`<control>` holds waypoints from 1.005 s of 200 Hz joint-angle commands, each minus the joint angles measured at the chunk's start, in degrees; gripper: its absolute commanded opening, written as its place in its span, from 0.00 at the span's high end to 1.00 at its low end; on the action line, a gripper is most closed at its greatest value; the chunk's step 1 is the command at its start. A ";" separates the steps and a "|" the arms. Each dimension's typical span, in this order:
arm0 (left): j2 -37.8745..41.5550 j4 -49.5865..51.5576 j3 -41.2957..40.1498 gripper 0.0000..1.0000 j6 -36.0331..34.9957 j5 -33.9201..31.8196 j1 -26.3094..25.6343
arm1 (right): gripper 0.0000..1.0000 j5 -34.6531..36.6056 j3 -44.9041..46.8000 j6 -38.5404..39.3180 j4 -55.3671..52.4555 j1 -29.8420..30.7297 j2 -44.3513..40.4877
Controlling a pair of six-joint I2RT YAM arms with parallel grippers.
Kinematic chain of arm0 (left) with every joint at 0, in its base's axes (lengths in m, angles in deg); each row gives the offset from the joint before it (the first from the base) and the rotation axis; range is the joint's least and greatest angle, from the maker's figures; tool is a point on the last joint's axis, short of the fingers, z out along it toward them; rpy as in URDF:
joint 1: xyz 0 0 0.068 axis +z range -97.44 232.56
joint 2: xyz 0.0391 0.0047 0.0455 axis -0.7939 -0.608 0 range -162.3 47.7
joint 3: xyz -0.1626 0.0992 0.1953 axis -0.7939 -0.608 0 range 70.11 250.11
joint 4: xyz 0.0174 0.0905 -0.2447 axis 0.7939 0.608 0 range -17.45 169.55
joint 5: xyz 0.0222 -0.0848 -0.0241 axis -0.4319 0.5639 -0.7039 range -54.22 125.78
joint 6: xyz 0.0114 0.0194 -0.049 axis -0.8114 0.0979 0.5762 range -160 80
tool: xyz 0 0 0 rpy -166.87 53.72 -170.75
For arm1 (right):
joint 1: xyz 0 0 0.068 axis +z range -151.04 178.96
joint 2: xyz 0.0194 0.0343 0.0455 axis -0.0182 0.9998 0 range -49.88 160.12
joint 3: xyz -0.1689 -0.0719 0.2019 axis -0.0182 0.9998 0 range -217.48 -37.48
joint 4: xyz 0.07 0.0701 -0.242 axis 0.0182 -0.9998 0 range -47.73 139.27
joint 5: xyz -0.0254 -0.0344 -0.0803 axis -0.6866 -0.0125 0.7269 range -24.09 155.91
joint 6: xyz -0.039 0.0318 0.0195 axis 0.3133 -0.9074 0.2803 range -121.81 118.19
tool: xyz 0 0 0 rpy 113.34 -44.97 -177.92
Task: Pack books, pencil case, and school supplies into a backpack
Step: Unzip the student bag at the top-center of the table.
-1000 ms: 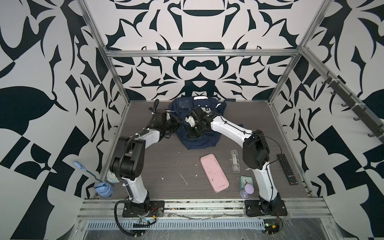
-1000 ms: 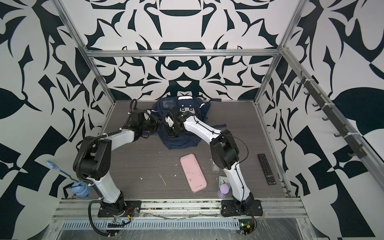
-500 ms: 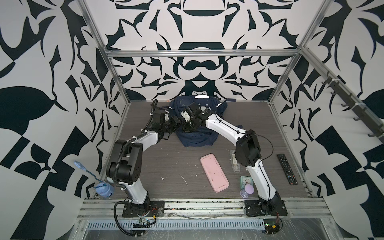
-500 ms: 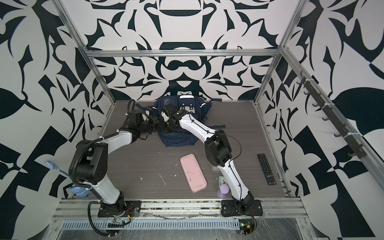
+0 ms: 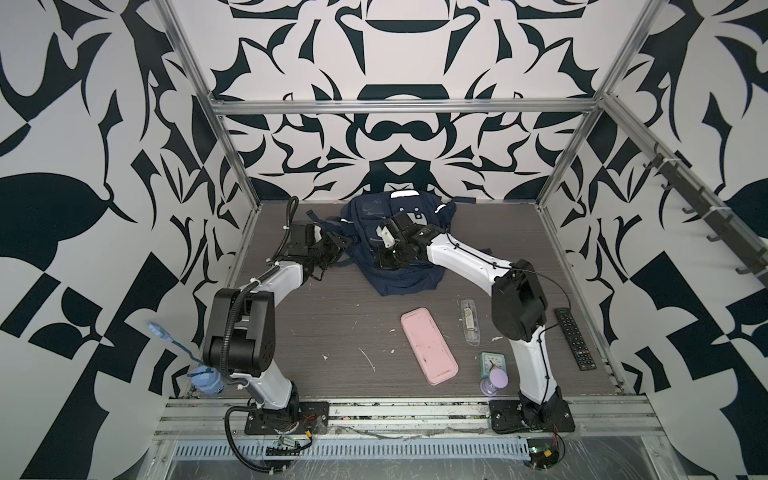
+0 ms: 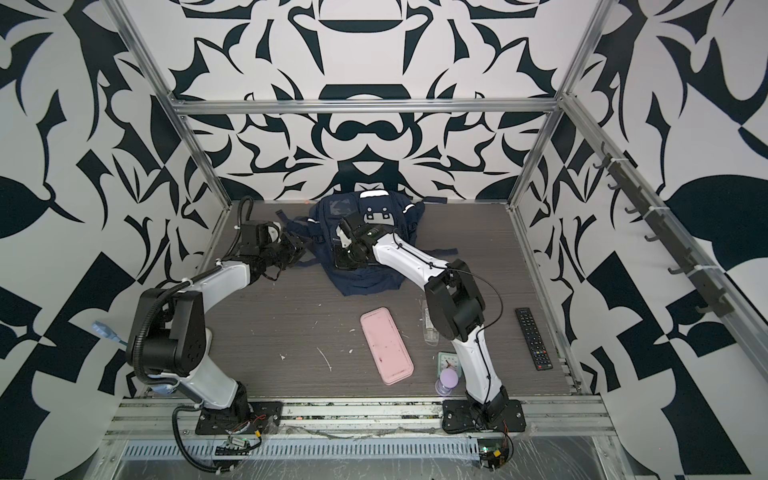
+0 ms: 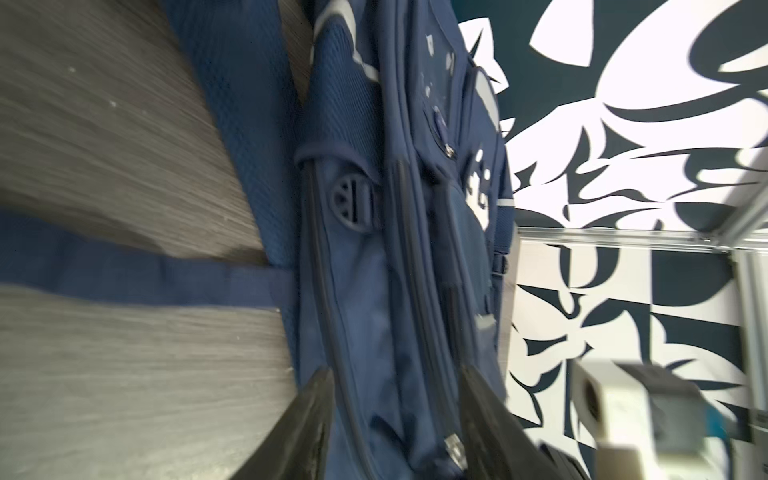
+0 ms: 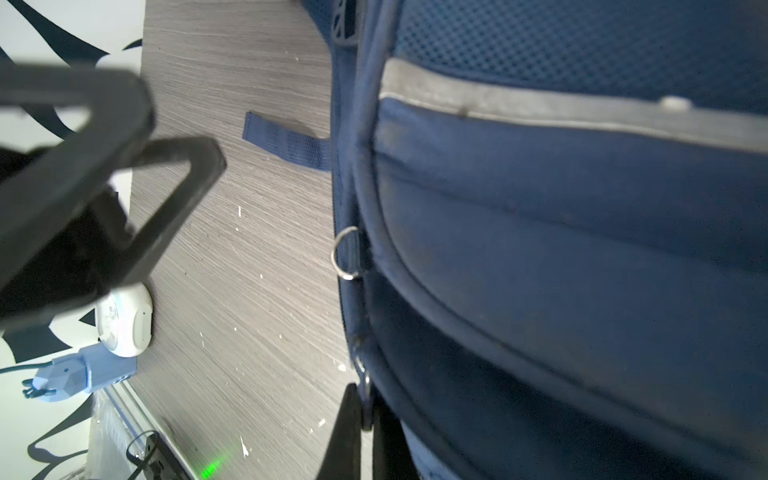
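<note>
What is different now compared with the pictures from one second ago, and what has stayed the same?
The left gripper has opened its jaws wider; they now stand apart along the side of the backpack. The right arm's elbow swung inward, then back out. The right gripper stays shut on a zip pull. The pencil case, clear packet and remote have not moved.

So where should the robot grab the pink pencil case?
Pinch the pencil case across its narrow width, near the middle, coming straight down from above. It lies flat on the table, long and slim, so the jaws could probably span its two long edges.
</note>
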 commanded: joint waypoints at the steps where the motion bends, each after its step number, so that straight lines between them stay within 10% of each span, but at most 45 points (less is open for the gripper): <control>1: -4.37 3.25 4.26 0.48 -3.73 -2.34 -0.09 | 1.00 0.67 3.80 2.02 1.61 -1.03 -6.86; 201: -34.28 16.63 39.71 0.56 -9.90 5.72 -1.06 | 1.00 -1.27 13.12 4.35 1.61 -3.56 -11.73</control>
